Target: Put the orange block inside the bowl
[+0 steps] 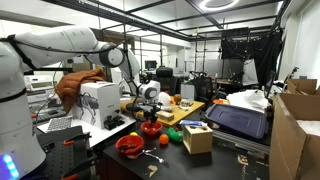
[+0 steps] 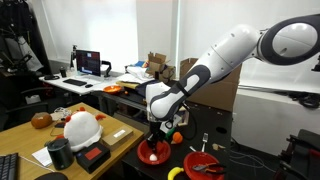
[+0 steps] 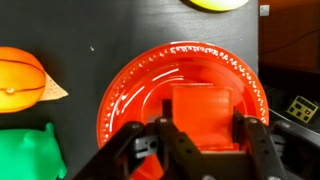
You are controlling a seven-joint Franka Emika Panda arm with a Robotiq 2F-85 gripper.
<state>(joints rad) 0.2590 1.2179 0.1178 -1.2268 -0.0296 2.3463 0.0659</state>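
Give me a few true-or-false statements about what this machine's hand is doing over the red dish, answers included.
1. The orange block sits between the jaws, over the red bowl. True.
2. The bowl rests on a white surface. False: the tabletop under it is black.
3. A green object lies beside the bowl in the wrist view. True.
4. The bowl is piled with fruit. False: only the block shows over it, and a small white object in it.

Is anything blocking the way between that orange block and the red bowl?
Only a small white object. The orange block, flanked by the hand, is over the middle of the red bowl; the white object lies in the bowl below it.
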